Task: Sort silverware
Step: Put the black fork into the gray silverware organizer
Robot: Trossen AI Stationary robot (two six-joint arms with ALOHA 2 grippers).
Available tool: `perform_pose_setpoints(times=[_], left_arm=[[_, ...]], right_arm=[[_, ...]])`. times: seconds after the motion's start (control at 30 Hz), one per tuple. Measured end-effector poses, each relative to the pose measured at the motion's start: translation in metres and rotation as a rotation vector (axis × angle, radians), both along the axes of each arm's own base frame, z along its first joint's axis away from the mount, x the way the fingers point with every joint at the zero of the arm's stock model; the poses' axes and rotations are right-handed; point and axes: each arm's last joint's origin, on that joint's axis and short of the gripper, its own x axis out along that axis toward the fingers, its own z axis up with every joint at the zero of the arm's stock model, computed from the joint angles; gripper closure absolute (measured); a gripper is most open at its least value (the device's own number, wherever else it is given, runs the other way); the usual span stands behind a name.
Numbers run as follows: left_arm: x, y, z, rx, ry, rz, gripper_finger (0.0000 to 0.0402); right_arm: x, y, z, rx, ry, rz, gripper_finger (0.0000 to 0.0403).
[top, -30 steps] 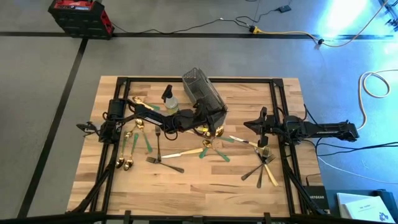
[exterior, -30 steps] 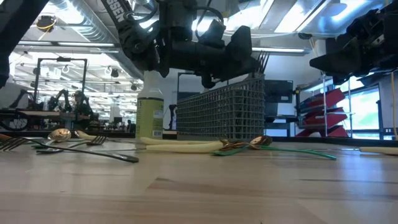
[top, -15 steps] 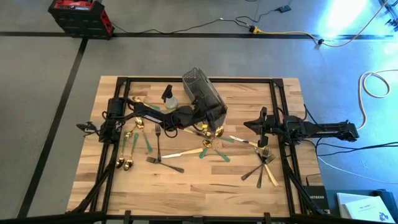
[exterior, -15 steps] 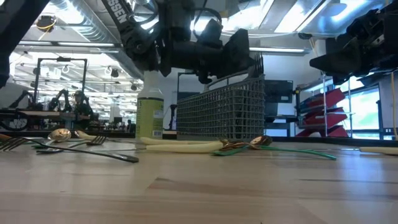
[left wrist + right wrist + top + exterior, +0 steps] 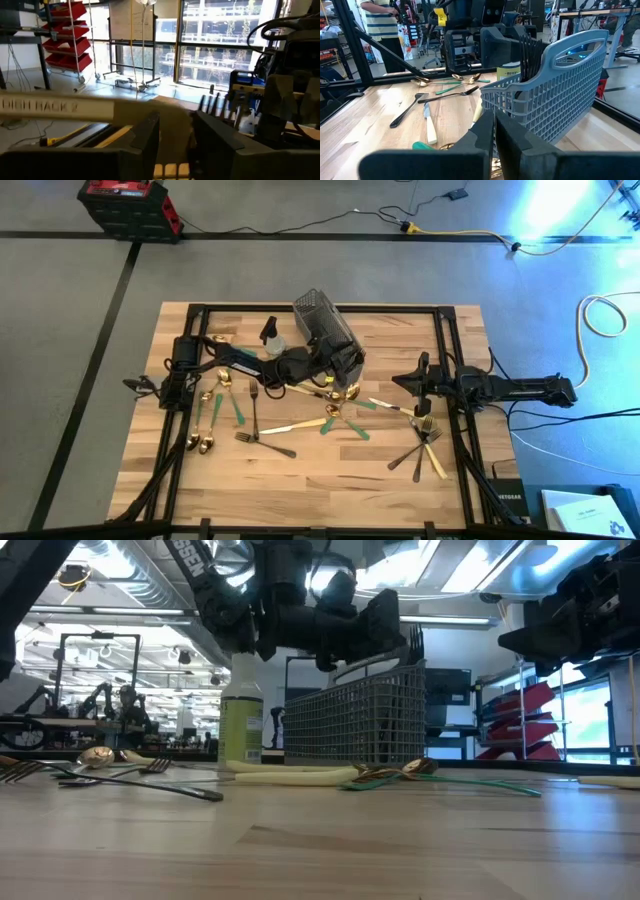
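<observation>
1. Left gripper (image 5: 335, 364) hovers at the grey mesh caddy's (image 5: 325, 330) rim, fingers partly apart; whether they grip anything I cannot tell.
2. Right gripper (image 5: 418, 385) waits closed; silverware (image 5: 300, 423) lies scattered beneath and between both.
3. Left wrist view reads "DISH RACK 2".

table (image 5: 330, 480): pale wood planks, matt, visible grain
caddy (image 5: 560, 95): grey mesh, dull
gold spoons (image 5: 205, 442): polished, shiny metal
black fork (image 5: 447, 95): dark, satin sheen
cream-handled knife (image 5: 430, 129): smooth cream handle, metal blade
spray bottle (image 5: 240, 725): clear plastic, paper label
grippers (image 5: 495, 131): dark, matt
</observation>
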Motion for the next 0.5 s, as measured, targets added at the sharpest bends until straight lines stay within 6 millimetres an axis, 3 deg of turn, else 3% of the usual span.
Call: perform_pose_setpoints(times=[0.37,0.5], left_arm=[[-0.024,-0.066,0.07,0.195,0.056,-0.09,0.0295],[-0.045,-0.098,0.091,0.194,0.142,-0.178,0.0295]], right_arm=[[0.002,0.0,-0.003,0.0,0.041,0.001,0.0403],[0.005,0.0,-0.008,0.009,0.096,0.0,0.0403]])
